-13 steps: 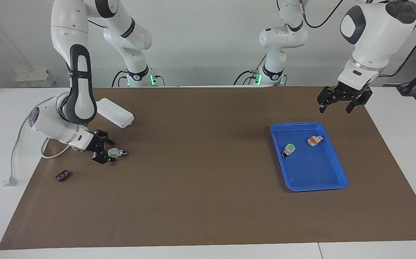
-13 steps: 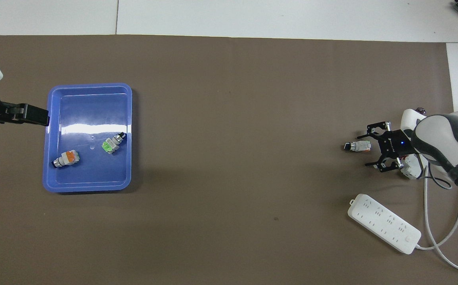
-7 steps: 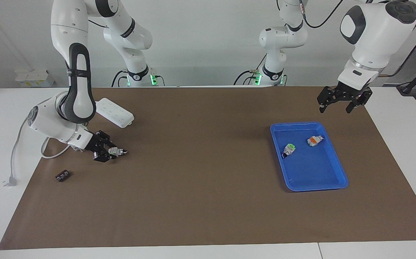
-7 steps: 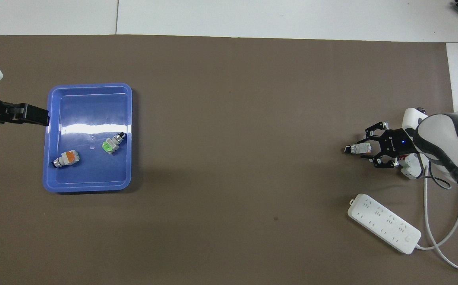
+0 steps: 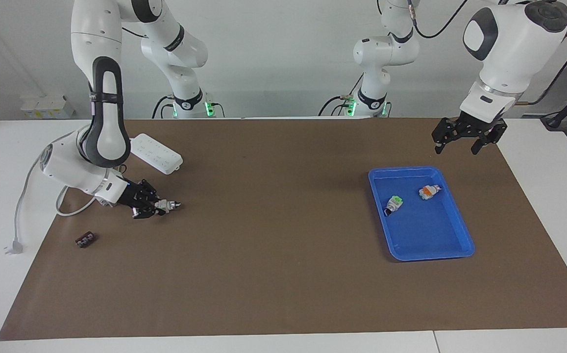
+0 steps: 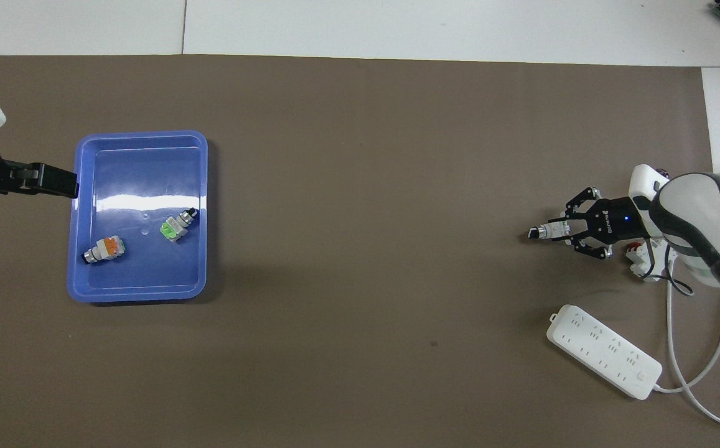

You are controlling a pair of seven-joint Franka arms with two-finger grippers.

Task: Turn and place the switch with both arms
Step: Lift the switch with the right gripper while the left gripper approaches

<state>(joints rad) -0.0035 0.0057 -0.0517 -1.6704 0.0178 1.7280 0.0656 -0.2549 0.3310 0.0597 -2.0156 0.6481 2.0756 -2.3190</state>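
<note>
The right gripper (image 5: 158,206), clamped on the switch (image 5: 167,206) beside the power strip (image 5: 156,154), should lift level; left gripper (image 5: 464,140) waits wide.

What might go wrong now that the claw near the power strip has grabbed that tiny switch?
The right claw pinches only one end of the switch, so it might slip or twist out when lifted. The power strip and its cable lie close by that arm, and a swing could snag them. The left claw waits open near the blue tray; a handover in mid-air could drop the switch onto the mat.
</note>
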